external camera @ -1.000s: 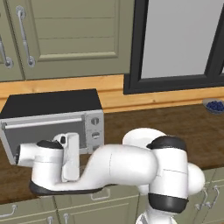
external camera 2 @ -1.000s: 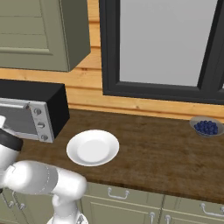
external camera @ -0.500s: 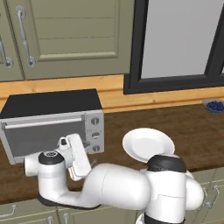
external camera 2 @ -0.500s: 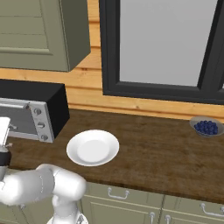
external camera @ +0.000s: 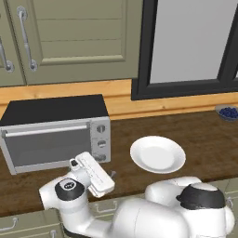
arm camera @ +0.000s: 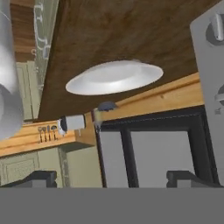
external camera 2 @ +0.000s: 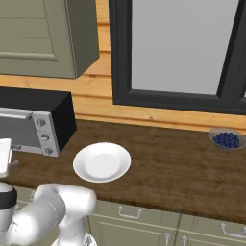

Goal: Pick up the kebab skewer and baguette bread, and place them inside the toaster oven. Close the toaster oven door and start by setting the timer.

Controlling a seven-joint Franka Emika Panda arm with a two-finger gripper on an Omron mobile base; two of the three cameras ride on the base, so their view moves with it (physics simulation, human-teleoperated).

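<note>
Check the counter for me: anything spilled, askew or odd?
Nothing stands out. The toaster oven sits square with its door shut, the white plate lies flat and bare, and the blueberry bowl is upright.

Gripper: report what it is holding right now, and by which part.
Nothing is held. In the hand view the fingertips stand wide apart with only the white plate and window far beyond them. The gripper sits in front of the closed toaster oven.

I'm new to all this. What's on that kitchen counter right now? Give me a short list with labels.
toaster oven: on the counter, left side, black top
toaster oven door: shut
knobs: stacked on the oven's right side
white plate: empty, right of the oven
blue bowl: far right, near the window
gripper: open, holding nothing, beside the oven's knobs
</note>
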